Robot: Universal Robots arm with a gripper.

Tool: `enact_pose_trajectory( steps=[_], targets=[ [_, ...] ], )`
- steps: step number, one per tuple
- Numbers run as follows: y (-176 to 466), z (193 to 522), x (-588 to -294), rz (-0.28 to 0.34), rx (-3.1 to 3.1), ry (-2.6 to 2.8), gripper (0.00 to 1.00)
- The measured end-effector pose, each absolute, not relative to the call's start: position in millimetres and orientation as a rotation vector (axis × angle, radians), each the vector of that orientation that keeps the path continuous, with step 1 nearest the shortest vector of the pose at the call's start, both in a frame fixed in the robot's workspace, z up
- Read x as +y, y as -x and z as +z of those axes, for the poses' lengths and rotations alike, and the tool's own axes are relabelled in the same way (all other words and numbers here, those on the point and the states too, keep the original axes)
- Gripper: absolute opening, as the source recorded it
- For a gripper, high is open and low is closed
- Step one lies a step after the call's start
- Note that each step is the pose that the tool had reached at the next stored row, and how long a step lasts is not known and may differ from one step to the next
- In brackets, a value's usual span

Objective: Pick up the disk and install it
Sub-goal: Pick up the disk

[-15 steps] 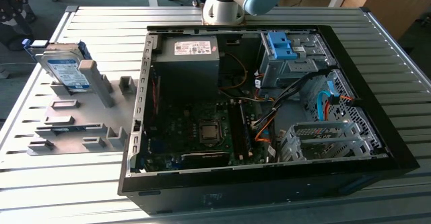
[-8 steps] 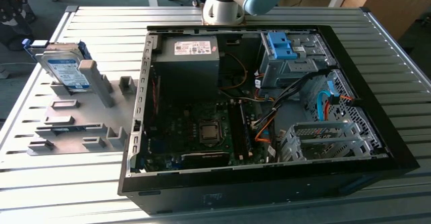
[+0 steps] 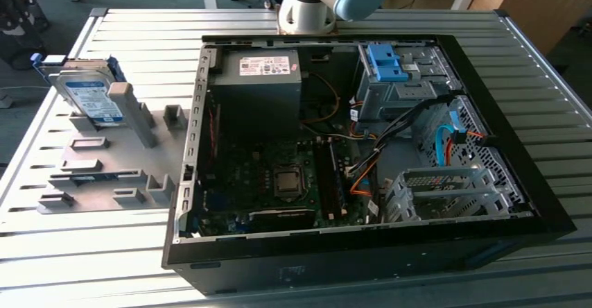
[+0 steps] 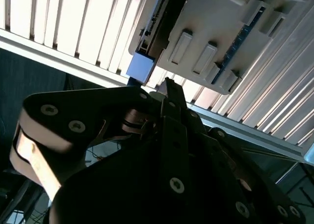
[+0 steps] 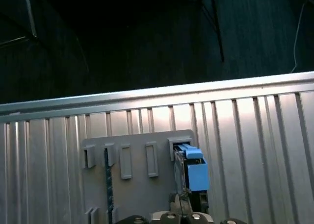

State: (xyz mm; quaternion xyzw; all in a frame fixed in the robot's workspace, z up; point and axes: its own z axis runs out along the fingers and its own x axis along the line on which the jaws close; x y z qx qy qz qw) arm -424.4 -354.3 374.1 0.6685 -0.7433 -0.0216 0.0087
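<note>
Standing: 1 disk (image 3: 93,100) in 1 rack (image 3: 120,159) | 1 open PC case (image 3: 370,251) adj.

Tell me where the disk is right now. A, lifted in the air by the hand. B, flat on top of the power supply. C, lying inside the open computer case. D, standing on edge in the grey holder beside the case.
D: the disk stands on edge in the grey holder, on the exterior view's left of the open computer case, outside it.
</note>
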Motion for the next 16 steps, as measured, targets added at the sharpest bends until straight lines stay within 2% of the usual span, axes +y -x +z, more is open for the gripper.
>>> enact_pose_trajectory(
  steps=[16],
  targets=[
    [424.4,372.7,-354.3,-0.061,-2.155,-2.263,0.11]
  ],
)
